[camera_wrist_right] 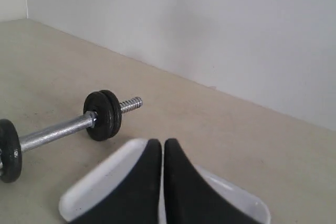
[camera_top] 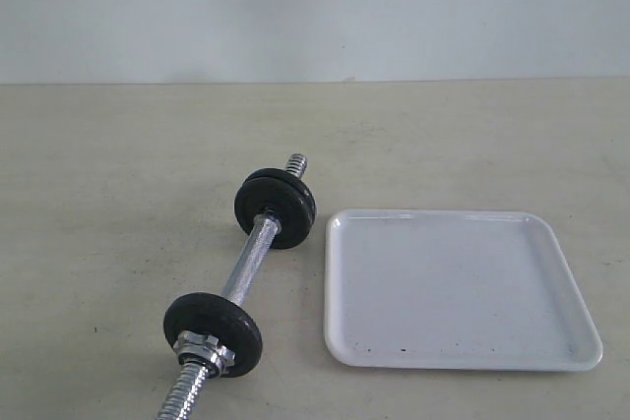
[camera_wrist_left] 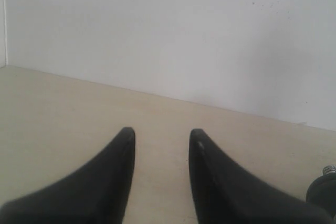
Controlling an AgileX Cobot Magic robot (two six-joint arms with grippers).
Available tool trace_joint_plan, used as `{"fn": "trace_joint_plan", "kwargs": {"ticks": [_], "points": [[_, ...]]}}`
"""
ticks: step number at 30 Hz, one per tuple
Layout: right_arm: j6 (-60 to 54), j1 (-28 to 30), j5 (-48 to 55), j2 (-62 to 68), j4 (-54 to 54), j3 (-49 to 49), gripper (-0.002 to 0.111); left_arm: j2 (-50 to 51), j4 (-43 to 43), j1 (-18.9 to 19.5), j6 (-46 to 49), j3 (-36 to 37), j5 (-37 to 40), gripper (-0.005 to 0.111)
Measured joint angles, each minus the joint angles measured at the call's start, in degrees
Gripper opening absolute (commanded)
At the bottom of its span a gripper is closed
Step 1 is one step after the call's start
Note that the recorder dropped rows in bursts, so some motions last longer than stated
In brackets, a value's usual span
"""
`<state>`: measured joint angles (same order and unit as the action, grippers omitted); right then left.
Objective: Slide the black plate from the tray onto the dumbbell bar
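black plate (camera_wrist_right: 115, 112) on far end of dumbbell bar (camera_top: 250, 255), against a second disc, well apart from both arms' fingers. left fingers (camera_wrist_left: 118, 182) apart over desk (camera_top: 118, 164). right fingers (camera_wrist_right: 140, 182) together, over tray (camera_top: 453, 287) edge.

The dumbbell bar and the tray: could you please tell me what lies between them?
Only a bare strip of table separates the dumbbell bar from the tray; the exterior view shows it, and the right wrist view agrees.

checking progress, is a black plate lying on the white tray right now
No, the tray holds only a few dark specks, and the black discs sit on the dumbbell bar beside it.
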<state>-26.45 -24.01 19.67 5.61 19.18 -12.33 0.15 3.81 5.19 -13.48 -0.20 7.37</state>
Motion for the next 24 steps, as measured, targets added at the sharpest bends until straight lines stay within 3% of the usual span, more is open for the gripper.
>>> {"fn": "trace_joint_plan", "kwargs": {"ticks": [9,15,24], "points": [[29.18,0.0,-0.72,0.0,-9.08,10.02,0.0,0.0,0.0,0.0,0.0,0.0,0.0,0.032],[33.15,0.0,-1.27,0.0,-15.81,11.57,0.0,0.0,0.0,0.0,0.0,0.0,0.0,0.032],[33.61,0.0,-2.63,0.0,-16.37,12.05,0.0,0.0,0.0,0.0,0.0,0.0,0.0,0.032]]}}
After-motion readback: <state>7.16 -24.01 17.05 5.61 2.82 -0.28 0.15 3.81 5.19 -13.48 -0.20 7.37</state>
